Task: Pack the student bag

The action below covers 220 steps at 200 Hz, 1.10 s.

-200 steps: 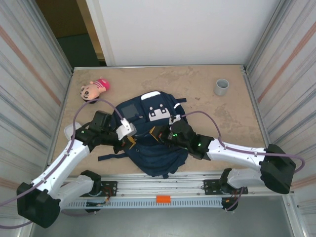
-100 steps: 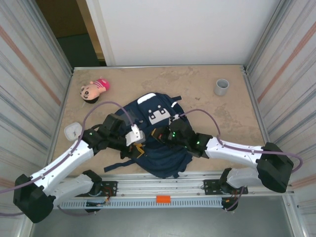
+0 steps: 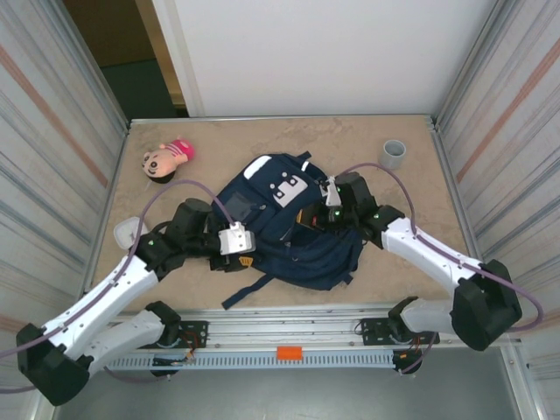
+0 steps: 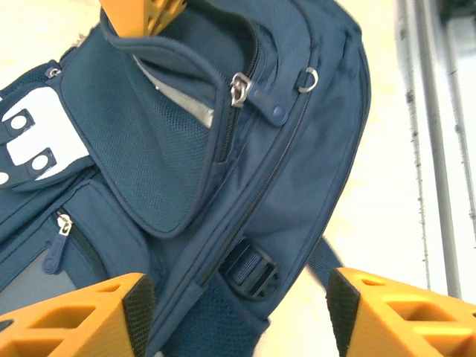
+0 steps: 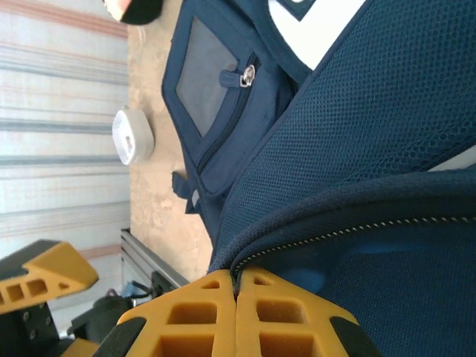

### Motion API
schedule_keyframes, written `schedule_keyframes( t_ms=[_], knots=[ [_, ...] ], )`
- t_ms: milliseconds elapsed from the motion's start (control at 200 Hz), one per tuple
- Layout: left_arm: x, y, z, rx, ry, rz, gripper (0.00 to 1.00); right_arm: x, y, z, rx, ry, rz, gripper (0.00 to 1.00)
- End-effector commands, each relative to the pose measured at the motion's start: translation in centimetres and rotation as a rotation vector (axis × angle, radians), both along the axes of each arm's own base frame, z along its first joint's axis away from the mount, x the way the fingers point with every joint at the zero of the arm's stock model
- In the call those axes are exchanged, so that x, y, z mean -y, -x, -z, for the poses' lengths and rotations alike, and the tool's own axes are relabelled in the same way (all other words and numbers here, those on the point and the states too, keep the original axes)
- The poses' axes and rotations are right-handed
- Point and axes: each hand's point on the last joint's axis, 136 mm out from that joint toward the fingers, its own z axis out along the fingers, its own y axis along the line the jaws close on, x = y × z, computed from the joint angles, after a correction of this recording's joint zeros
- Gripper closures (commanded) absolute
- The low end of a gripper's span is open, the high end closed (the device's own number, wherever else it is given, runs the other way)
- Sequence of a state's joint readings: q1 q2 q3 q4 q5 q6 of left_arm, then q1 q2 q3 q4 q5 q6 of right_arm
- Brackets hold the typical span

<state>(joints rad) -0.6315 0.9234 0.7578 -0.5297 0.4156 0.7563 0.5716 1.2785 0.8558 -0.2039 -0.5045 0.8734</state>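
Backpack point(image 3: 293, 254) flat on table point(image 3: 394, 140), centre. Left gripper point(image 3: 243, 259) at backpack's left edge; right gripper point(image 3: 308, 218) at its upper right.
Left wrist: fingers point(image 4: 89, 316) wide apart, straddling backpack's side buckle point(image 4: 249, 268).
Right wrist: fingers point(image 5: 197, 320) pressed together, pinching backpack's zipper rim point(image 5: 357, 230).

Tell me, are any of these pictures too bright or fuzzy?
Left wrist: the table beside the bag glares almost white, and the close fingers look soft. Right wrist: the bag's white patch is washed out. Top external: even light, sharp.
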Motion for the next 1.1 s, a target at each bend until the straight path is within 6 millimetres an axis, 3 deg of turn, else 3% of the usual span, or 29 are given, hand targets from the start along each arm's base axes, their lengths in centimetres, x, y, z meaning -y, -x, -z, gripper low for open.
schedule_keyframes(
  t_ms=[0, 271, 401, 511, 621, 757, 892, 972, 1097],
  knots=[
    [0.9, -2.3, -0.1, 0.112, -0.016, 0.011, 0.35, -0.9, 0.6, -1.3, 0.049, -0.014, -0.161, 0.99],
    [4.6, -3.9, 1.2, 0.094, 0.022, 0.077, 0.35, -1.2, 0.5, -2.6, 0.067, -0.042, -0.2, 0.99],
    [5.2, -4.3, 3.2, 0.048, 0.006, 0.082, 0.36, -1.0, 0.4, -3.6, 0.086, -0.059, -0.198, 0.99],
    [5.7, -4.7, 3.8, 0.046, 0.027, 0.074, 0.4, -0.8, 0.3, -4.2, 0.089, -0.072, -0.199, 0.99],
    [6.3, -5.5, 3.7, 0.069, 0.061, 0.056, 0.5, -0.6, 0.4, -4.6, 0.091, -0.076, -0.206, 0.99],
    [7.4, -5.8, 3.0, 0.083, 0.143, 0.069, 0.73, 0.1, 0.4, -4.6, 0.091, -0.068, -0.19, 0.97],
    [8.0, -5.3, 2.3, 0.054, 0.225, 0.071, 0.98, 1.3, 0.6, -4.8, 0.095, -0.026, -0.142, 0.84],
    [8.3, -4.8, 2.1, 0.028, 0.272, 0.078, 1.0, 2.6, 1.0, -4.8, 0.107, 0.045, -0.084, 0.71],
    [8.7, -4.2, 1.9, -0.02, 0.331, 0.077, 1.0, 5.1, 2.1, -5.1, 0.157, 0.203, 0.018, 0.61]
  ],
)
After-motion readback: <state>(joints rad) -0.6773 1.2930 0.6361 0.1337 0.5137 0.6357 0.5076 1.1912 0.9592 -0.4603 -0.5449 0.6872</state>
